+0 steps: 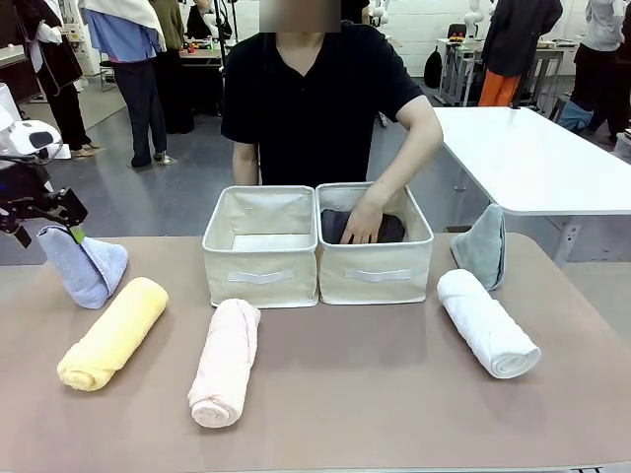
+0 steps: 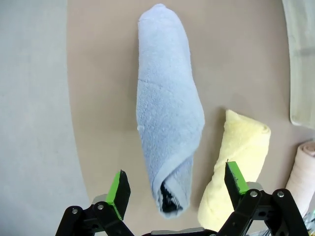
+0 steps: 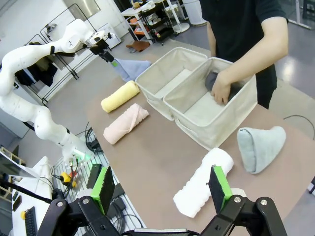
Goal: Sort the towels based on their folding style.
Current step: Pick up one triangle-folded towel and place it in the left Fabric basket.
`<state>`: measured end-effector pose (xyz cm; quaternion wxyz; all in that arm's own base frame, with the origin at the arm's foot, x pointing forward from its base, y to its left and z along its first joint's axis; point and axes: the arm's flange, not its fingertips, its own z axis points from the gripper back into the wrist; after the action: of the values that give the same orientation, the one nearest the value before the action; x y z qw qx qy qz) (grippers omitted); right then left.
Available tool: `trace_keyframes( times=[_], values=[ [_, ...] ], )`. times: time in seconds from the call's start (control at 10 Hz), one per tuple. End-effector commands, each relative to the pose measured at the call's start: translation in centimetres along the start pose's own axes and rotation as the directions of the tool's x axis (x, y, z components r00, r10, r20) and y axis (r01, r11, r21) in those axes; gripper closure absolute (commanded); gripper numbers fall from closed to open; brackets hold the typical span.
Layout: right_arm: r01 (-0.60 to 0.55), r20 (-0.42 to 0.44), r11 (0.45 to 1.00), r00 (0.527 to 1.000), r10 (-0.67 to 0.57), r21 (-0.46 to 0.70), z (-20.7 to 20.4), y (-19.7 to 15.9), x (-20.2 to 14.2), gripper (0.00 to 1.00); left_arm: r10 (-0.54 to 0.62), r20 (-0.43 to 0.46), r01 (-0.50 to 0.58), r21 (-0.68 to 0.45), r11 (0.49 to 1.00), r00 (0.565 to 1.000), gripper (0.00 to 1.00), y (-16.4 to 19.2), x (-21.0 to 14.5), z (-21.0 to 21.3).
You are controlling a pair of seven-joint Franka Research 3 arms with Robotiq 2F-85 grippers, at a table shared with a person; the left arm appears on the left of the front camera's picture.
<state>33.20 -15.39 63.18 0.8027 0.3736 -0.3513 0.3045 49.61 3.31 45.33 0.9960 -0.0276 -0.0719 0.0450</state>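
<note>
No readable text, labels or signs.

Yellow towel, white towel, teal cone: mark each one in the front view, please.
yellow towel (image 1: pixel 113 333): front view, middle of the roll.
white towel (image 1: pixel 487 322): front view, middle of the roll.
teal cone (image 1: pixel 483 246): front view, centre of its body.

Open robotics lab, white jointed robot arm (image 3: pixel 29 73) over a brown tabletop (image 3: pixel 157 162) ahead of the right pincer (image 3: pixel 162 183), tangled floor cables (image 3: pixel 93 140) left of it, long white worktable (image 1: pixel 532 158), standing people (image 1: pixel 138 69) far beyond.
</note>
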Motion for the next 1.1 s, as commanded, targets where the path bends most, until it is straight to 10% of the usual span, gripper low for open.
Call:
trace_keyframes(
  times=[0.0, 0.7, 0.8, 0.9, 1.0],
  values=[
    [-0.001, 0.016, 1.0, 1.0, 0.001, 0.017, -0.1, 0.0, 0.1, 0.0, 0.07, 0.025, -0.072, 0.079, 0.994, 0.997, 0.0, -0.7, 0.6, -0.4],
    [-0.001, 0.016, 1.0, 1.0, 0.001, 0.017, -0.1, 0.0, 0.1, 0.0, 0.062, -0.043, -0.06, 0.053, 0.997, 0.997, 0.0, 0.1, 2.6, -3.6],
    [-0.001, 0.016, 1.0, 1.0, 0.001, 0.017, -0.1, 0.0, 0.1, 0.0, 0.037, -0.043, -0.035, 0.048, 0.998, 0.998, 0.53, 0.3, 2.7, -3.8],
    [-0.001, 0.016, 1.0, 1.0, 0.001, 0.017, -0.1, 0.0, 0.1, 0.0, 0.039, -0.043, -0.037, 0.049, 0.998, 0.998, 0.55, 0.3, 2.7, -3.8],
    [-0.001, 0.016, 1.0, 1.0, 0.001, 0.017, -0.1, 0.0, 0.1, 0.0, 0.042, -0.039, -0.041, 0.045, 0.998, 0.998, 1.0, 0.2, 2.7, -3.5]
  ],
)
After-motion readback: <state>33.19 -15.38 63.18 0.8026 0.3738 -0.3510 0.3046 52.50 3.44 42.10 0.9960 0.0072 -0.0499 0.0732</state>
